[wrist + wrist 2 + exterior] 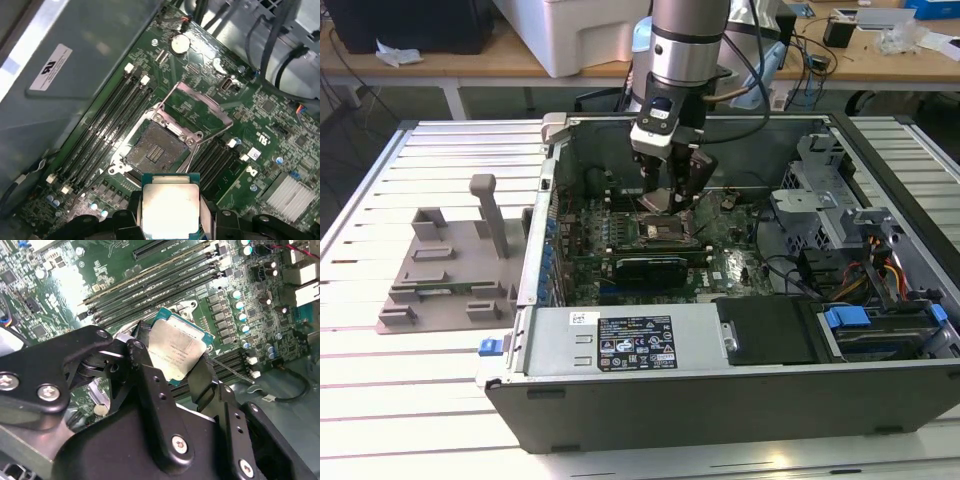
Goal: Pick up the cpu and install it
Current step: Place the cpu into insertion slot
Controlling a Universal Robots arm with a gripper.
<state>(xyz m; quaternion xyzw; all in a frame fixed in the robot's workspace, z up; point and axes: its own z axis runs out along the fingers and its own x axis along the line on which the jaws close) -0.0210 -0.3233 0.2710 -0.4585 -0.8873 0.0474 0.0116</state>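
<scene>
Black two-fingered pincer [667, 195] is clamped on the cpu [171, 207], a flat square chip with a silver-grey metal top and a thin green rim, gripped by two opposite edges. The chip hangs tilted just above the black square motherboard socket [155, 147] and is not touching it.

Progress, as I judge it: pickup done, install not done. The socket is bare, and its thin metal hold-down frame [200, 107] is flipped open beside it. What is left: chip seated in the socket, frame shut.

The socket sits on a green circuit board [260, 145] with long black memory slots [107, 130] just beside the socket. All of this is inside an open dark-grey metal computer case [720, 390] lying on its side. A grey plastic fixture tray [440, 280] lies well apart from the socket, outside the case, toward the exterior view's left.

The case and tray rest on a pale slatted metal table [380, 400]. Farther from the socket, at the back of the room, is a wood-topped table [520, 60] with a white box [585, 35] and loose cables on it.
</scene>
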